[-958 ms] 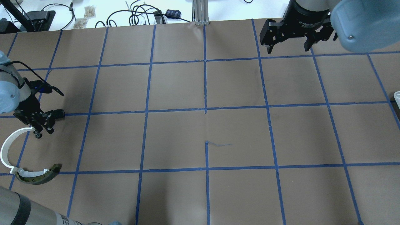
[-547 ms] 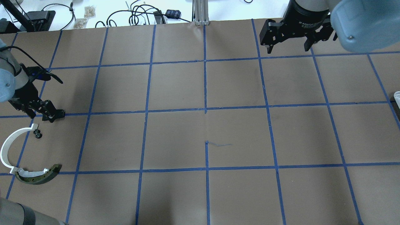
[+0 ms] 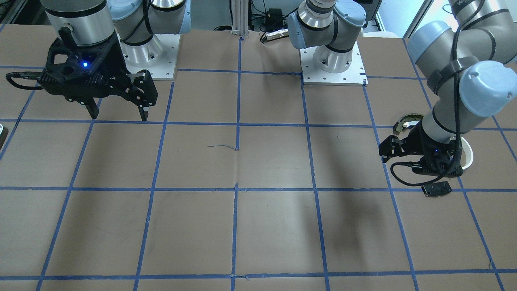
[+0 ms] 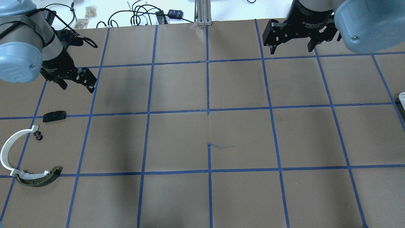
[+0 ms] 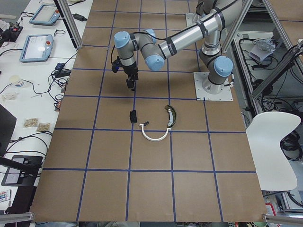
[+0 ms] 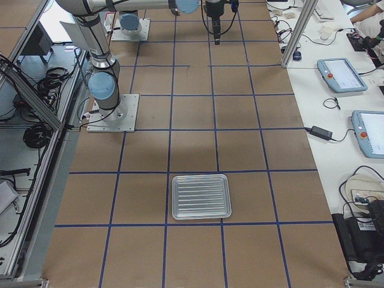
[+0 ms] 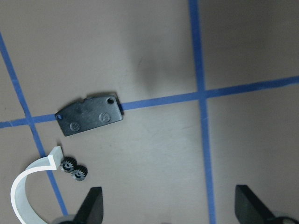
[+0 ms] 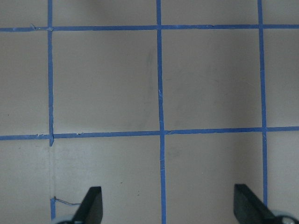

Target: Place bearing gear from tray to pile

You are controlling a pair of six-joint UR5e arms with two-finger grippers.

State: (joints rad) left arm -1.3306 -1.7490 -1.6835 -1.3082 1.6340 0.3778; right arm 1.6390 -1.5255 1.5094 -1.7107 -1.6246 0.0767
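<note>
The bearing gear [image 4: 38, 135], a small black double-toothed wheel, lies on the table by the tip of the white half-ring [image 4: 11, 147]. It also shows in the left wrist view [image 7: 74, 169]. With them are the black plate [image 4: 54, 116] and the olive-black curved piece [image 4: 38, 178]. My left gripper [image 4: 78, 86] is open and empty, raised beyond the plate. My right gripper [image 4: 291, 48] is open and empty at the far right. The tray [image 6: 201, 196] is a ribbed silvery pan with nothing in it; only a sliver of it [image 4: 401, 97] shows overhead.
The table is brown paper with a blue tape grid [image 4: 208, 110]. Cables and small boxes [image 4: 142, 14] lie past the far edge. The two arm bases [image 3: 333, 60] stand at the robot's side of the table.
My left gripper let go of the bearing gear beside the white half-ring, then rose and moved toward the far edge, uncovering the black plate. The right arm has not moved.
</note>
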